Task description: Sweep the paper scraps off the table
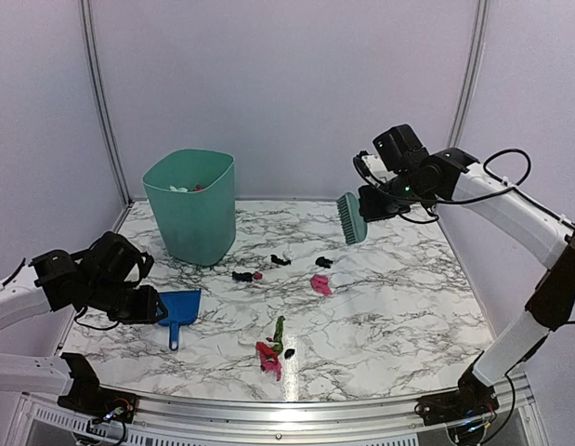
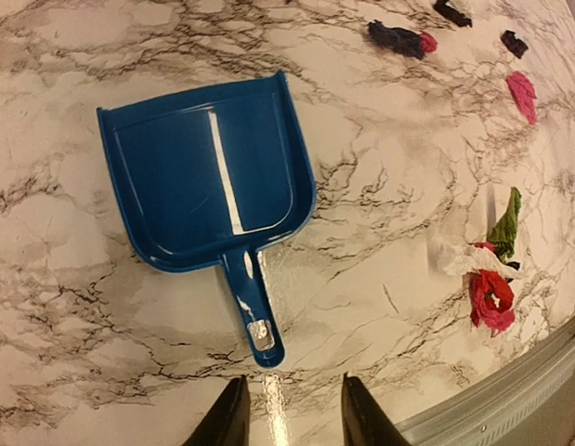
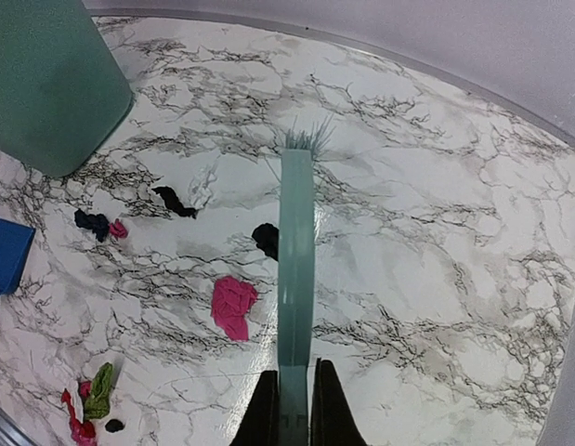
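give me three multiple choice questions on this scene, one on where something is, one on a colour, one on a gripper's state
1. Where is the dustpan?
A. held up in the air
B. flat on the table, just ahead of the left gripper
C. propped upright on its handle

2. What colour is the dustpan?
A. red
B. yellow
C. blue

3. How is the right gripper?
A. shut on the brush
B. open and empty
C. shut on the dustpan

Answers:
1 B: the left wrist view shows it lying flat, with its handle pointing toward that gripper.
2 C: it is blue in every view that shows it.
3 A: the brush handle runs between its closed fingers.
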You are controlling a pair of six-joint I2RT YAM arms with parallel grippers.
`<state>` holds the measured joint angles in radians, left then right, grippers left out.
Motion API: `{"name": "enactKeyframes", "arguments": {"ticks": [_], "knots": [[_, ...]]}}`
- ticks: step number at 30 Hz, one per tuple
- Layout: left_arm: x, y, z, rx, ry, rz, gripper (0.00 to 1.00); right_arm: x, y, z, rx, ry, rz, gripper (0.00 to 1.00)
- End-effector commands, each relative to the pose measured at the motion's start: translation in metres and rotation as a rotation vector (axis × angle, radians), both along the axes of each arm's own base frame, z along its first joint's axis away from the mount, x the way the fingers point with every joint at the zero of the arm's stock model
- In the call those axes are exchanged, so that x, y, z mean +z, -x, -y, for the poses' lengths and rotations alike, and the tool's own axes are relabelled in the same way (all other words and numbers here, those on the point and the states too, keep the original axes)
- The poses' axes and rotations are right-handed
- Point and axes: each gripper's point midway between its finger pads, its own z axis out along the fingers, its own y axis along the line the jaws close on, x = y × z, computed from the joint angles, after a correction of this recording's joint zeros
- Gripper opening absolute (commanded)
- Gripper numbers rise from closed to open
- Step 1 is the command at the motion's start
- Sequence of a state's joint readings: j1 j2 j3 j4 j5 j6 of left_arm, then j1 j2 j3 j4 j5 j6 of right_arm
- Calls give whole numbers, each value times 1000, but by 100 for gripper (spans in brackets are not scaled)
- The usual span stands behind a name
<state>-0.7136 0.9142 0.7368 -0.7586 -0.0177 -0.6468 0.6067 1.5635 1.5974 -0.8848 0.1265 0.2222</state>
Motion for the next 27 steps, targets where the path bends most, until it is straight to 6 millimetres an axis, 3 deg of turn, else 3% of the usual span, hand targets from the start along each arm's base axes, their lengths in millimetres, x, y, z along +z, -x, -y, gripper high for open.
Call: {"name": "enactKeyframes", "arguments": {"ticks": [1,8,14,27], "knots": [[-16,11,-25,105,-62,-25,44,-2,0,0,-9,-22,-6,0],[-33,10,-42,259,-78,54,76,-23,5,-5,-61,-96,-80,0],[-37,3,-25,249,-107,133,76,-31,3,-7,-76,-97,-100,0],[-76,-14,1,178,-214,121,65,-23,-9,-4,-31,6,-58,0]]}}
